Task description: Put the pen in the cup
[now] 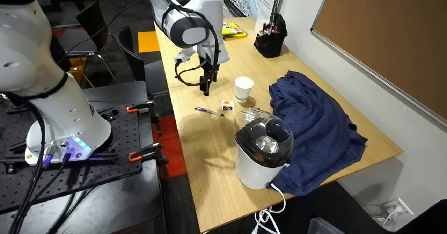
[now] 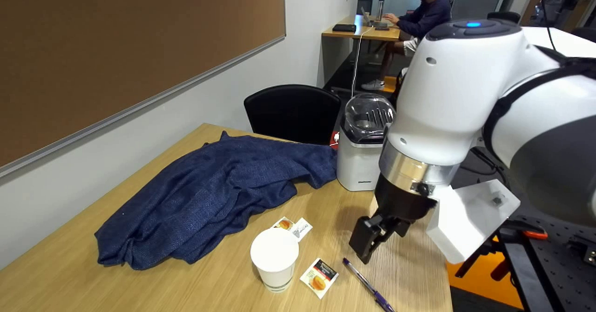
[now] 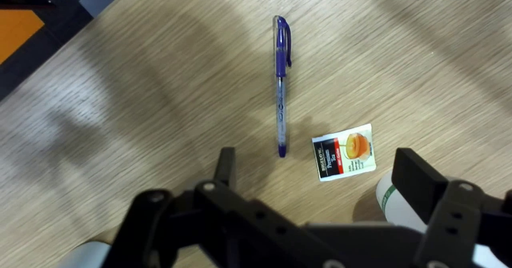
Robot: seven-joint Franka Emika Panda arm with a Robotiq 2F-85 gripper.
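Observation:
The pen (image 1: 209, 111) lies flat on the table near its front edge. It is clear with a purple cap, and also shows in an exterior view (image 2: 368, 284) and whole in the wrist view (image 3: 281, 88). The white cup (image 1: 242, 90) stands upright on the table, also in an exterior view (image 2: 275, 265); in the wrist view (image 3: 400, 208) the right finger partly hides it. My gripper (image 3: 316, 156) is open and empty. It is above the table, apart from the pen and cup, as seen in both exterior views (image 1: 209, 83) (image 2: 379, 237).
A tea packet (image 3: 345, 152) lies between pen and cup. More packets (image 2: 285, 223) lie behind the cup. A white popcorn maker (image 1: 260, 157) with clear top and a navy cloth (image 1: 310, 122) lie beyond. A black marker holder (image 1: 270, 40) stands by the wall.

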